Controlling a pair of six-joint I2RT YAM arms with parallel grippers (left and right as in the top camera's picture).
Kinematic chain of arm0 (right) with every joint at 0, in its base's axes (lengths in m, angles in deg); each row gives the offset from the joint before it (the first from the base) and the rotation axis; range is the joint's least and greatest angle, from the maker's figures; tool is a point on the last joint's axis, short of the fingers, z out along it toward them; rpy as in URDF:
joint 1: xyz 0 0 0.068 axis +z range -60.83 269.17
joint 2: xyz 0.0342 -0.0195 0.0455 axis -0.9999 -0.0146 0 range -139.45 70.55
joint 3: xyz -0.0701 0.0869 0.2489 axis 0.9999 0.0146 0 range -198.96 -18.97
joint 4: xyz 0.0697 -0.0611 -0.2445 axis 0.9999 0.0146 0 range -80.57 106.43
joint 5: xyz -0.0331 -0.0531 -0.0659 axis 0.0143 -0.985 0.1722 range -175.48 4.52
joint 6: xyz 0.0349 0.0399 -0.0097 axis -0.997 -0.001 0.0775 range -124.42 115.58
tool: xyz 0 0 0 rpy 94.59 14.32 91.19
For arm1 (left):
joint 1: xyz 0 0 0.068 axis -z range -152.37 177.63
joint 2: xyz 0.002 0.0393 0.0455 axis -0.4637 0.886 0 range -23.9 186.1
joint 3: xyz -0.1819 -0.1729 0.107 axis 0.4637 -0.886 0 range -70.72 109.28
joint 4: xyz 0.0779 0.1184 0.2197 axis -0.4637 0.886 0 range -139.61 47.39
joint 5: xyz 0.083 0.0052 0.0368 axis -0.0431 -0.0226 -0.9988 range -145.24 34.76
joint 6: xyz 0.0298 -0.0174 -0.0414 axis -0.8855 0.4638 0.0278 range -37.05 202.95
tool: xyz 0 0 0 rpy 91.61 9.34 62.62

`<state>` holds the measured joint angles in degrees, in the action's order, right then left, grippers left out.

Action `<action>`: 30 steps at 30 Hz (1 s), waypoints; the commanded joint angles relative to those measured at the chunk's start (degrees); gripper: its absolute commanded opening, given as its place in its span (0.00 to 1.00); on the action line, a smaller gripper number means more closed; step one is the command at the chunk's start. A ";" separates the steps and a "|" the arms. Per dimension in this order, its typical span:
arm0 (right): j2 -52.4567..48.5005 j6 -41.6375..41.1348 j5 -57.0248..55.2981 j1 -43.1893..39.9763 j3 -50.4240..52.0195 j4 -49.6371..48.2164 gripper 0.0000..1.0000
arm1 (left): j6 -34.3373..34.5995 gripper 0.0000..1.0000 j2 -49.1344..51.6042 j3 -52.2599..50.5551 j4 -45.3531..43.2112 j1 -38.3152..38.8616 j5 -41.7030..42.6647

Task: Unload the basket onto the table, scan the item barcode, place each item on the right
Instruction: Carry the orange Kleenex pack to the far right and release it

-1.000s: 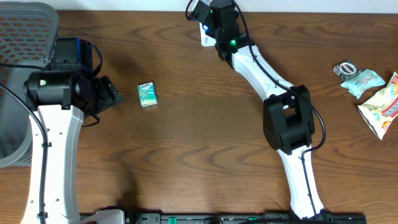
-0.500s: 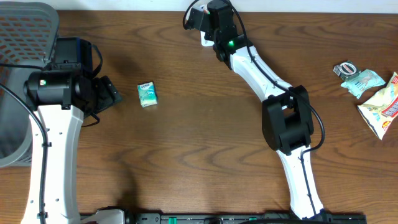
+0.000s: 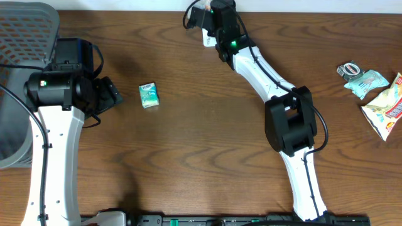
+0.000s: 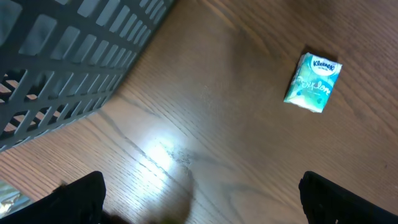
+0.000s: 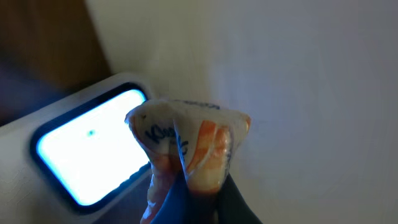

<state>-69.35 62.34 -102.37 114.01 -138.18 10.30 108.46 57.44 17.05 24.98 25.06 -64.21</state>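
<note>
One packet [image 5: 200, 142], one scanner [image 5: 84, 152], one basket [image 3: 25, 28]

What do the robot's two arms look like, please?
The left arm and right arm both have white tubular links joined by bulky black joint housings. Each carries a small green light near the wrist, and thin black cables loop alongside. The left gripper is black.

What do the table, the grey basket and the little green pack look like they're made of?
Table: wood or wood-look laminate, semi-gloss; brown grain, a bright glare patch. Grey basket: likely moulded plastic, matte; regular grid of holes. Green pack: thin printed plastic film, slight sheen, soft edges; contents unseen.
</note>
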 commanded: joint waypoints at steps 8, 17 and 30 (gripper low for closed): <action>0.98 -6.21 -14.78 0.46 -0.81 0.96 0.01 | 0.52 0.98 0.24 0.22 0.17 -0.26 -0.55; 10.97 -16.83 -15.56 -3.19 -0.81 19.45 0.01 | 0.52 0.98 0.26 0.22 0.17 -0.26 -0.55; 18.71 -44.15 -14.45 -21.81 -0.63 44.44 0.01 | 0.52 0.98 0.24 0.22 0.17 -0.26 -0.55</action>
<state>-49.26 27.89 -117.12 95.93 -139.23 51.89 108.46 57.44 17.05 24.96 25.04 -64.21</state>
